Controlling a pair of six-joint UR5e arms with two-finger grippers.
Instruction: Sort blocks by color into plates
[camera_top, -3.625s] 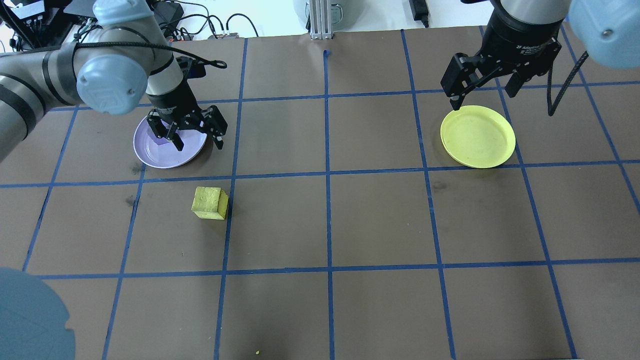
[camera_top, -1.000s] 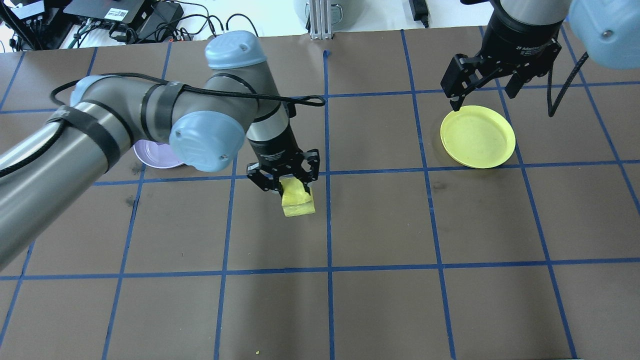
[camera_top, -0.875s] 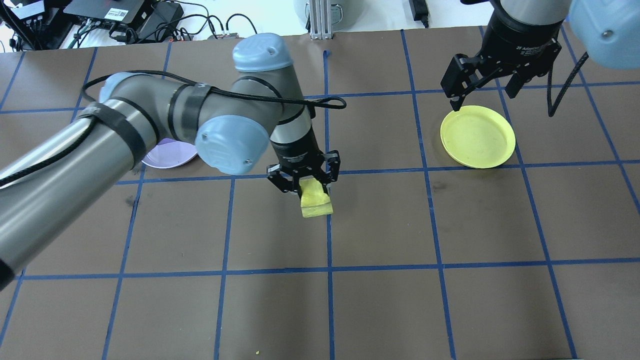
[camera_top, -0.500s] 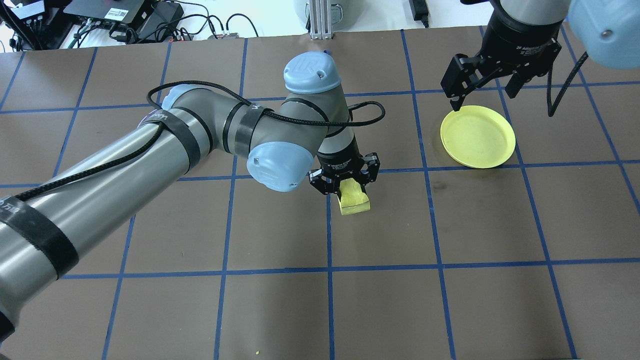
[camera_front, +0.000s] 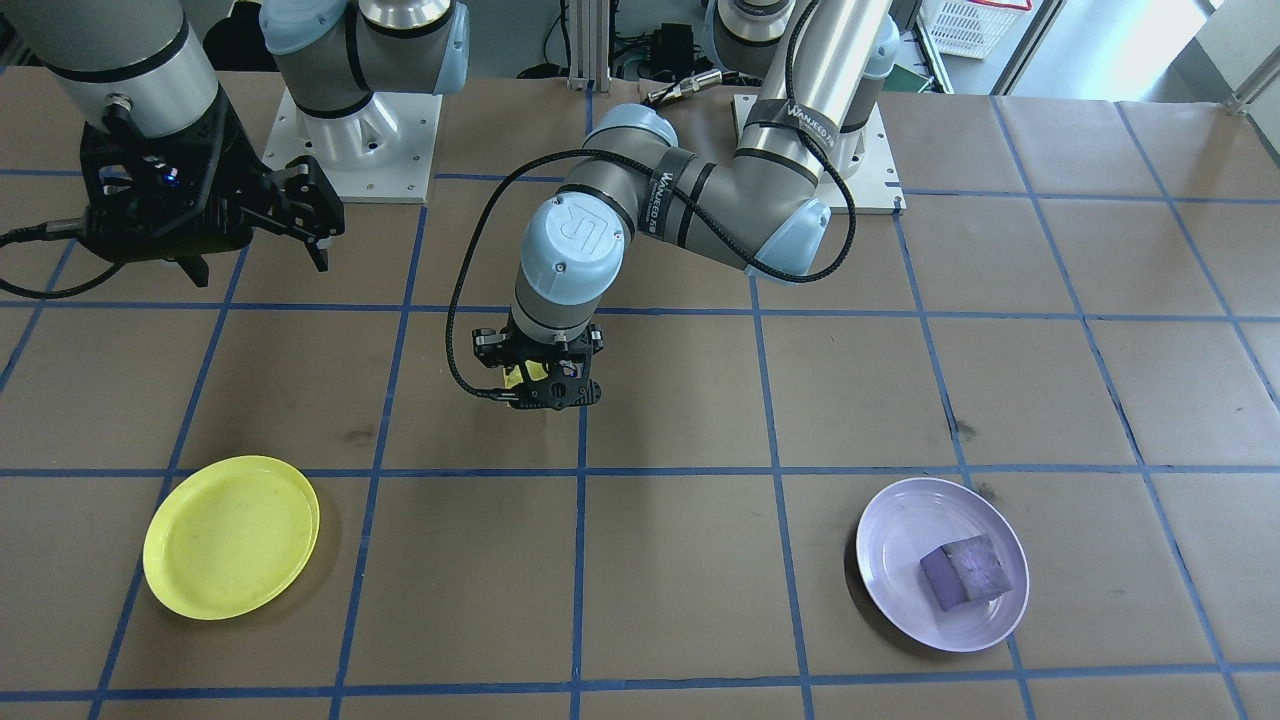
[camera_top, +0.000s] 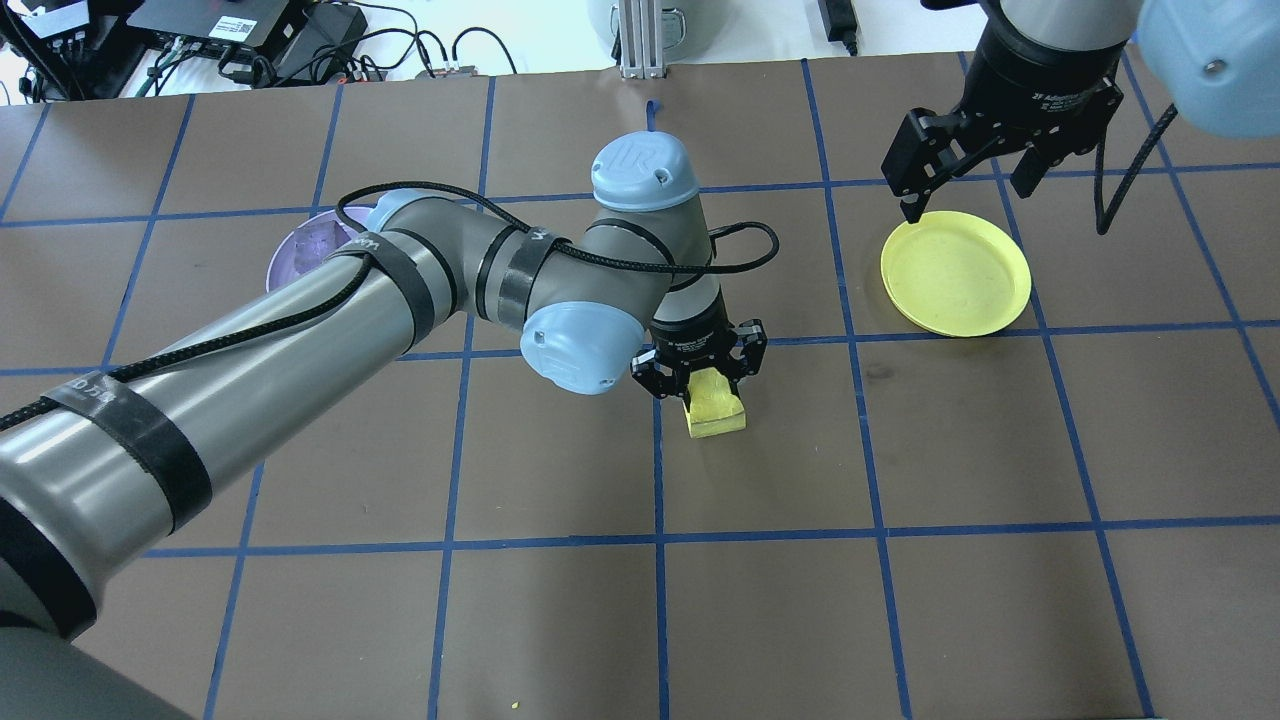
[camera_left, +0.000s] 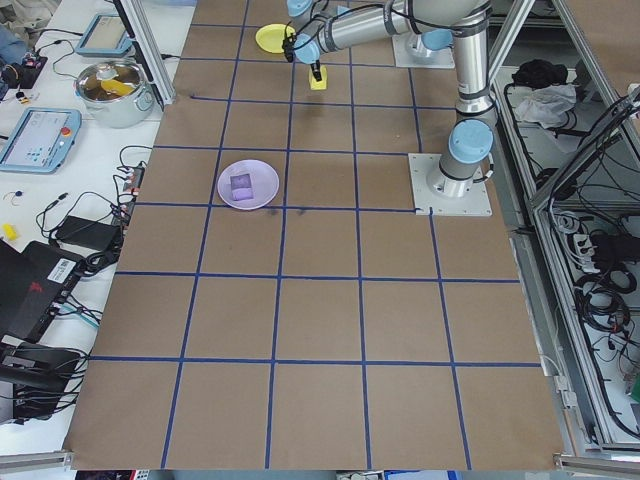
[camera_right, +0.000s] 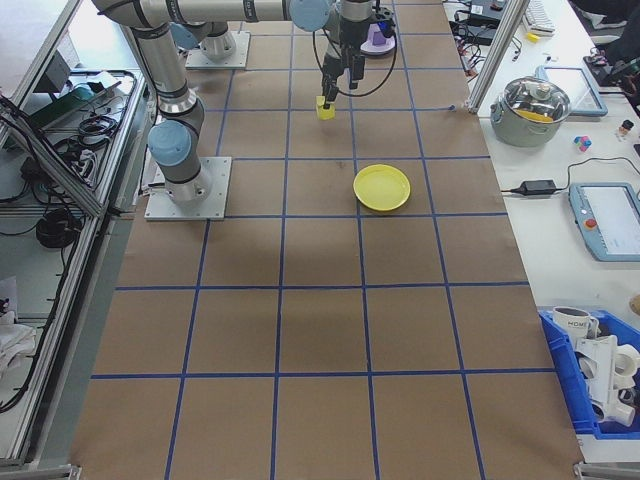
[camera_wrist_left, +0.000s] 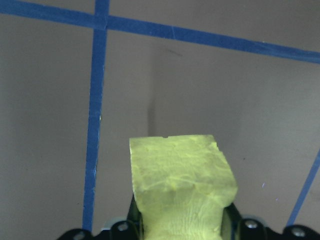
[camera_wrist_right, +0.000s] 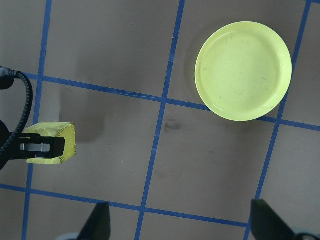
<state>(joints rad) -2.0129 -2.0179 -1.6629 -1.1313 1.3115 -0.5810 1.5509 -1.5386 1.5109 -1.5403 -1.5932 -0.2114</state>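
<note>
My left gripper (camera_top: 700, 368) is shut on the yellow block (camera_top: 716, 408) near the table's middle, held in the air. The block fills the lower middle of the left wrist view (camera_wrist_left: 180, 185) and also shows from the right wrist (camera_wrist_right: 52, 143). From the front, only a sliver of the block (camera_front: 523, 374) peeks between the left gripper's (camera_front: 545, 385) jaws. The purple block (camera_front: 965, 572) rests on the lavender plate (camera_front: 880, 520), half hidden behind my left arm from overhead (camera_top: 300, 255). My right gripper (camera_top: 965, 182) hangs open high above the table, on my side of the bare yellow plate (camera_top: 955, 272).
Brown paper with a blue tape grid covers the table. Both robot bases (camera_front: 350, 130) stand at its robot side. A pot (camera_right: 538, 105), a tablet (camera_right: 605, 218) and cables lie beyond the table's edge. The yellow plate (camera_wrist_right: 243, 77) lies about one grid square from the held block.
The left gripper left the lavender plate, took the yellow block off the table and carried it rightward to the centre line, slowing in the last half second. The right arm has not moved.
</note>
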